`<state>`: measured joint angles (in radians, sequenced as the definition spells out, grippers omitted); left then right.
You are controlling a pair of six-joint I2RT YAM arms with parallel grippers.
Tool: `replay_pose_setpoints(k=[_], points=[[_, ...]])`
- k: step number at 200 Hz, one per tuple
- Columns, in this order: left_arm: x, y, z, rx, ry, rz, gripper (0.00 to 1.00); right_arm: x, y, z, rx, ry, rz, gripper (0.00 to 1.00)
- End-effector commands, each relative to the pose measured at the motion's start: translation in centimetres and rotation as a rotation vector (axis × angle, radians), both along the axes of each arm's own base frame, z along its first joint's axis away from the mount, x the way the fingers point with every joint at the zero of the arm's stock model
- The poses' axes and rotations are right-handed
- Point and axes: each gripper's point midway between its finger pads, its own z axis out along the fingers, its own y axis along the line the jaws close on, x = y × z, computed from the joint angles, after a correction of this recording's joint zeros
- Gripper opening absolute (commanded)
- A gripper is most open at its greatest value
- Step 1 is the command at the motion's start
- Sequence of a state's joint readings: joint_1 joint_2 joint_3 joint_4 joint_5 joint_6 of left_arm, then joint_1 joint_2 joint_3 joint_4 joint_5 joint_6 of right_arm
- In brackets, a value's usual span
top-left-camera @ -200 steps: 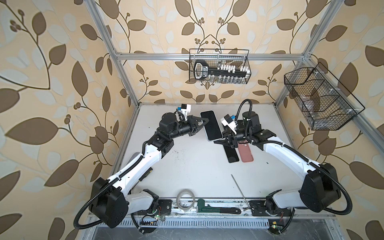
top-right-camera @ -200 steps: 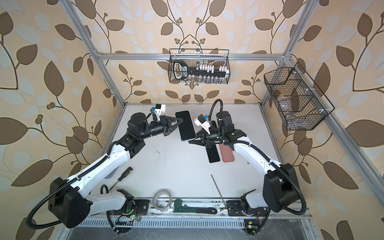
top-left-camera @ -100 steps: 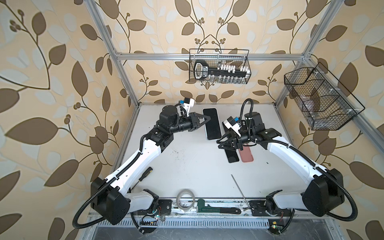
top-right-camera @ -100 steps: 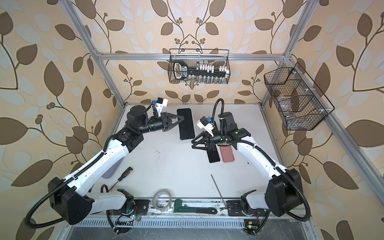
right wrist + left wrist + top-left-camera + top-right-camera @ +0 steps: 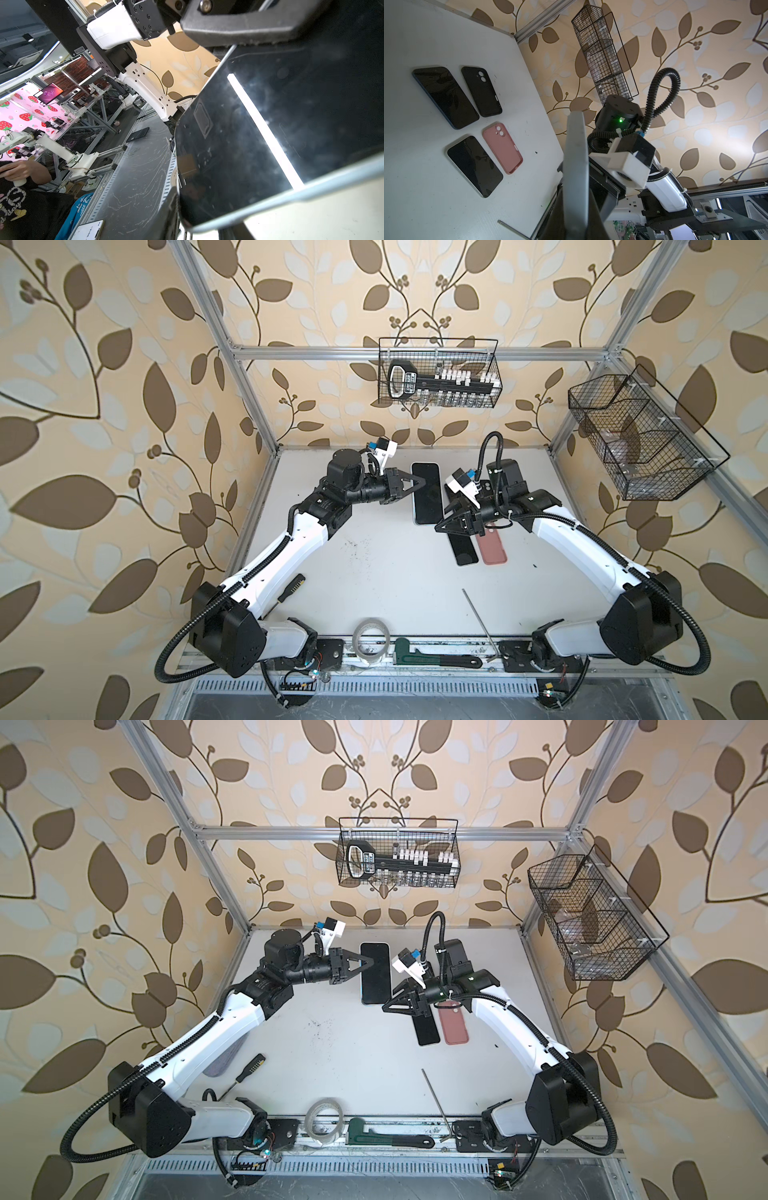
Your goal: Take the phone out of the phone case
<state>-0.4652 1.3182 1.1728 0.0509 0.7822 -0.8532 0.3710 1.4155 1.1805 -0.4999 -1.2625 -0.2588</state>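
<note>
Watching from beside the rig, here's the rundown.

In both top views the left pincer is pinching the phone by one long edge, toward the back of the counter. The phone is a black glossy slab with a thin pale blue rim. Honestly I can't tell if that rim is a case or the phone's own edge. The right pincer has its jaws spread, with the tips just beside the phone's near corner. I can't tell if it's touching. Below that arm a black phone and a pink case lie flat, side by side.

In the left wrist view the phone is seen edge-on as a thin grey-blue strip, clamped in the left pincer and clearly up off the counter. Down on the counter are the pink case, a black case, the black phone and a navy-edged phone, all lying apart.

In the right wrist view the phone fills most of the frame, smudgy and reflecting a bright light strip. The pale blue rim runs along its lower side.
</note>
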Motion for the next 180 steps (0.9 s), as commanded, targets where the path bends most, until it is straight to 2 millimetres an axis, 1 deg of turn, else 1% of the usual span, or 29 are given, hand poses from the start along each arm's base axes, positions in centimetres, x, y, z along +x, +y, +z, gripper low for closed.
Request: replay_pose_setpoints(k=[1, 18, 52, 58, 69, 101, 124, 146, 180], points=[[-1.31, 0.16, 3.67, -0.046, -0.124, -0.029, 0.00, -0.10, 0.33, 1.09, 0.031, -0.045, 0.037, 0.25], [-1.26, 0.15, 3.66, -0.045, -0.122, -0.028, 0.00, -0.14, 0.34, 1.04, 0.032, -0.045, 0.040, 0.22], [-1.08, 0.15, 3.71, -0.044, -0.122, -0.022, 0.00, -0.36, 0.25, 0.94, 0.028, -0.043, 0.041, 0.23], [-1.05, 0.11, 3.65, -0.044, -0.118, -0.021, 0.00, -0.30, 0.25, 0.84, 0.025, -0.040, 0.039, 0.24], [-1.04, 0.10, 3.68, -0.047, -0.118, -0.020, 0.00, -0.30, 0.21, 0.77, 0.022, -0.039, 0.037, 0.30], [-0.99, 0.16, 3.78, -0.050, -0.118, -0.015, 0.00, -0.52, 0.11, 0.81, 0.024, -0.042, 0.038, 0.30], [-1.08, 0.22, 3.93, -0.052, -0.121, -0.013, 0.00, -0.49, 0.05, 0.73, 0.023, -0.037, 0.036, 0.23], [-1.08, 0.33, 3.95, -0.052, -0.119, -0.007, 0.00, -0.55, 0.06, 0.67, 0.024, -0.036, 0.039, 0.19], [-1.12, 0.37, 4.10, -0.056, -0.118, -0.005, 0.00, -0.59, -0.01, 0.80, 0.025, -0.043, 0.036, 0.15]])
